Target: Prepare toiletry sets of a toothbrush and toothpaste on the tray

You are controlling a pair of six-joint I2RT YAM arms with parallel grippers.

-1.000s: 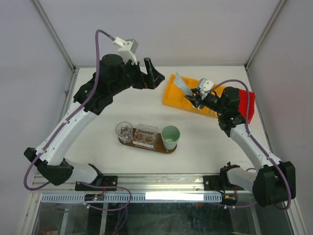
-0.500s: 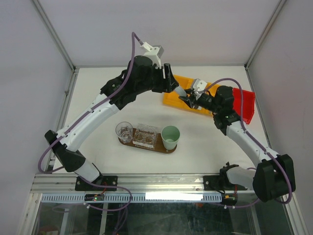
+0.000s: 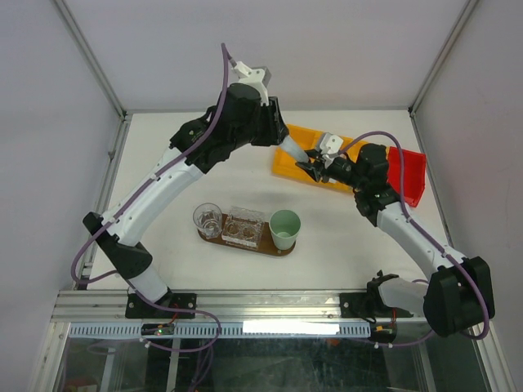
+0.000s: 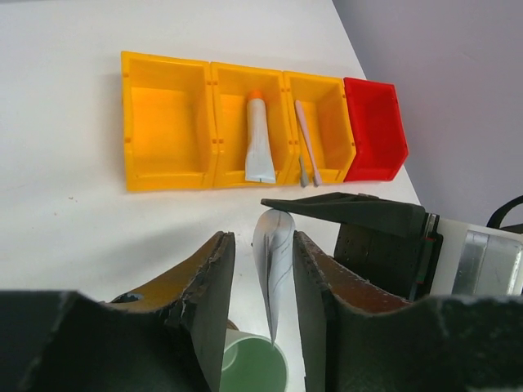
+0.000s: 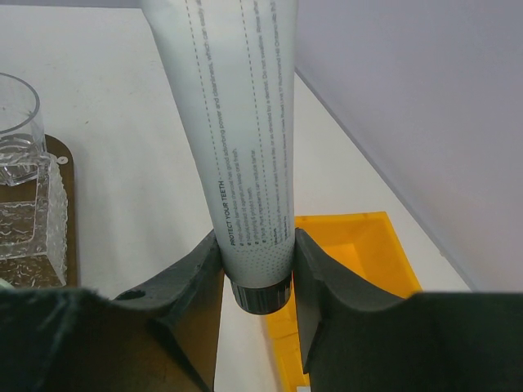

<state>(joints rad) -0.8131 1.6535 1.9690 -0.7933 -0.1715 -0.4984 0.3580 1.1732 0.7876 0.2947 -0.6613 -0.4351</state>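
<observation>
At upper centre of the overhead view, the right gripper (image 5: 255, 257) clamps a white toothpaste tube (image 5: 237, 122) near its cap end. Print on it reads "PROTECT YOUR TEETH". The left gripper (image 4: 263, 245) stands narrow around the tube's flat tail; cannot tell whether it pinches. A second tube (image 4: 259, 140), orange-capped, lies in the yellow bin's (image 4: 167, 175) middle compartment, with thin brushes (image 4: 304, 143) in the next. The tray (image 3: 282, 251) sits lower centre, well apart.
</observation>
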